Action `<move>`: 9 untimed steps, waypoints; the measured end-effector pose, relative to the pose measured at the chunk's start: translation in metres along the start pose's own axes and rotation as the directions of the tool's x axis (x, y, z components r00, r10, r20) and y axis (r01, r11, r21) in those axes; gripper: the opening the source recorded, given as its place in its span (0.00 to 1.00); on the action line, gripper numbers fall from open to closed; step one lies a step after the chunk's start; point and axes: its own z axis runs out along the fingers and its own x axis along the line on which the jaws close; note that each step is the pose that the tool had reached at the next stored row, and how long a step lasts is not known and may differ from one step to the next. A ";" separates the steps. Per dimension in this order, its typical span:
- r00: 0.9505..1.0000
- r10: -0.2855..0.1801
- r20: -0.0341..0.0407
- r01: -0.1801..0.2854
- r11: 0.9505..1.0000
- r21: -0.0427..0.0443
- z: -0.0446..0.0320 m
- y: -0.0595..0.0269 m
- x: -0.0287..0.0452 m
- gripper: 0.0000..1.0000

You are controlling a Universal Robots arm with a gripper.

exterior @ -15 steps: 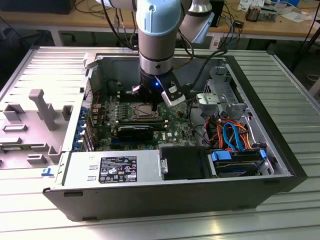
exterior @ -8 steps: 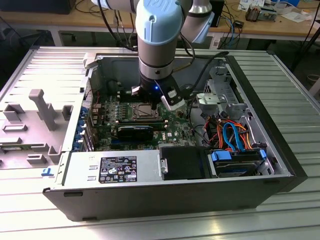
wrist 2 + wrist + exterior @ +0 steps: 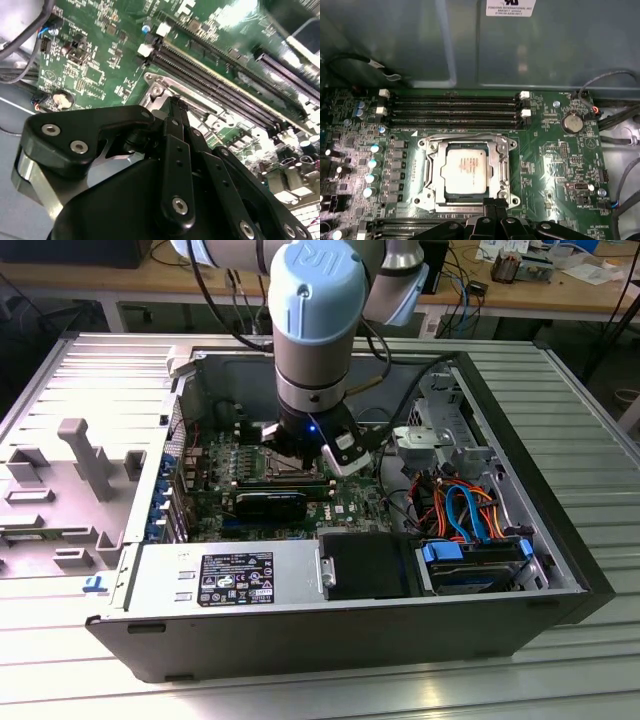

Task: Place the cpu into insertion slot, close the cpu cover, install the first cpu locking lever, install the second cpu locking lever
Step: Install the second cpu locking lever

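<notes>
Exterior view: high, oblique, over the open computer case [image 3: 330, 570]. Both wrist views: close above the green board [image 3: 560, 165], sharing the socket [image 3: 467, 172].

Electronics lab: cluttered workbench [image 3: 560, 280]

You are looking at a gripper [image 3: 492, 212] whose black linkage is running off the first wrist view's edge and hiding the near rim of the cpu cover [image 3: 502, 170]. In the exterior view, the arm [image 3: 315, 330] is blocking the insertion slot [image 3: 262, 466], and its upper links are leaving the frame.
</notes>
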 end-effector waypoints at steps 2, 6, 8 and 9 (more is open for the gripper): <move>1.000 0.000 0.000 0.000 1.000 0.000 0.0001 -0.0028 0.0004 0.11; 1.000 0.000 0.000 0.000 1.000 -0.001 0.0024 -0.0053 0.0038 0.11; 1.000 0.000 0.000 0.000 1.000 0.000 0.0030 -0.0060 0.0061 0.11; 1.000 0.000 0.000 0.000 1.000 0.000 0.0034 -0.0062 0.0068 0.11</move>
